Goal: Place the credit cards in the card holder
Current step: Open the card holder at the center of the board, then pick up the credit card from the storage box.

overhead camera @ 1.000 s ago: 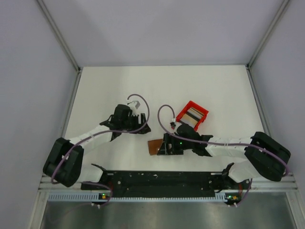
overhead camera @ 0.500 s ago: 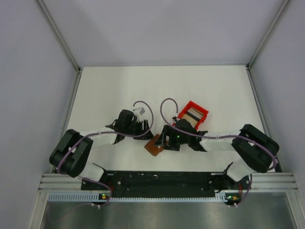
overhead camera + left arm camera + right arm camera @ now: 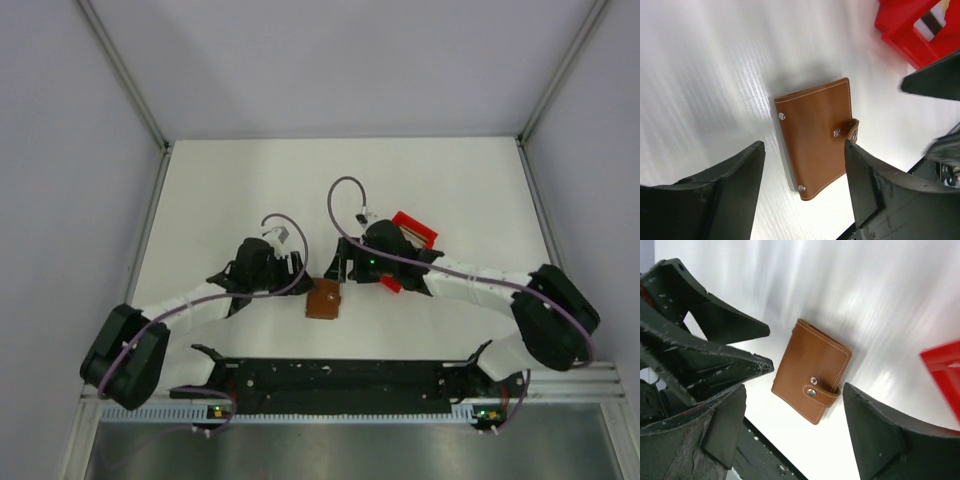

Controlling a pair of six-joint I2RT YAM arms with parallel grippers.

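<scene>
The small brown leather card holder (image 3: 323, 299) lies closed, tab unsnapped, on the white table (image 3: 220, 200) at the overhead frame's centre, long axis top to bottom. The left gripper (image 3: 297, 272) and right gripper (image 3: 341, 272) flank its upper end, both spread wide and empty, equally near. Dark and pale credit cards (image 3: 931, 19) sit in the red plastic bin (image 3: 900, 22), upper right.

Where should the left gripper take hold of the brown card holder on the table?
Probably from straight above, pinching the card holder across its width, spine edge to tab edge. It lies flat and folded shut, so only its thin edges offer purchase, and the open left gripper hangs astride it.
</scene>
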